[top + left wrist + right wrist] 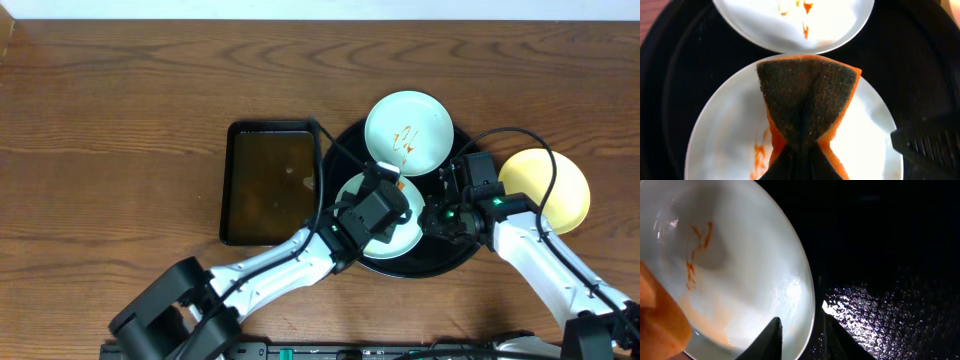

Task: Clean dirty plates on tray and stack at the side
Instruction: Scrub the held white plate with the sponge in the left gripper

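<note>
Pinched between the fully closed fingers of the left gripper (385, 195), the sponge (807, 100) hung scouring face up just above the near mint plate (725, 130), which sat in the front middle of the tray (920, 75). Orange sauce streaks (760, 152) remained to the sponge's left, so the wipe should probably sweep that way with firm, flat pressure. The right gripper (805, 340) stood slightly parted astride this plate's rim, a gap showing tray-side; pinching it first would likely stop sliding. A second soiled plate (408, 132) lay at the tray's far edge, just beside. A yellow plate (548, 188) rested off the tray's right rim.
</note>
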`<state>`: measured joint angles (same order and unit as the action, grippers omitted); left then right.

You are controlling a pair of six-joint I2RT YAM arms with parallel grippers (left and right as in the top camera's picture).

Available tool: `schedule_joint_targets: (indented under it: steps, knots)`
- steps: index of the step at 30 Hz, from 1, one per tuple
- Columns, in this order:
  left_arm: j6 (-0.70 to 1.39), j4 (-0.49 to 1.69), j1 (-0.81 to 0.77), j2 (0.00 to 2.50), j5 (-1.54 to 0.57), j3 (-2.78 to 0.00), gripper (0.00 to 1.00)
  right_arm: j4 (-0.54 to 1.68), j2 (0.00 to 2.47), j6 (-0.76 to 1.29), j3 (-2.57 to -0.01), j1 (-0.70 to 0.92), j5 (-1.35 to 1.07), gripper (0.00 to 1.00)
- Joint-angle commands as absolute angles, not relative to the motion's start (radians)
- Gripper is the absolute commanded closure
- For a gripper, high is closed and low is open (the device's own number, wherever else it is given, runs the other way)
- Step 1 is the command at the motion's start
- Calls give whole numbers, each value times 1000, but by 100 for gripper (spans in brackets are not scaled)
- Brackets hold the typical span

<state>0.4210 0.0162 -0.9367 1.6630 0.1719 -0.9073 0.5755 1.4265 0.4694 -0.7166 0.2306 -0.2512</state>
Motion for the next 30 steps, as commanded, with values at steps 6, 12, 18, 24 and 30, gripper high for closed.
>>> schedule_joint_targets:
  steps: [6,12,18,24,30]
  knots:
    - [381,-75,-930,1742,165,-903,92,568,1512,479,-709,241,-259,78]
    - [381,-99,-916,1798,165,-903,92,568,1536,479,-709,241,-259,94]
    - [381,-68,-908,1834,165,-903,92,572,1536,486,-709,244,-259,99]
    - [377,56,-906,1839,165,-903,92,576,1536,486,-709,244,-259,99]
    - [377,223,-904,1827,165,-903,92,579,1536,486,-709,244,-259,99]
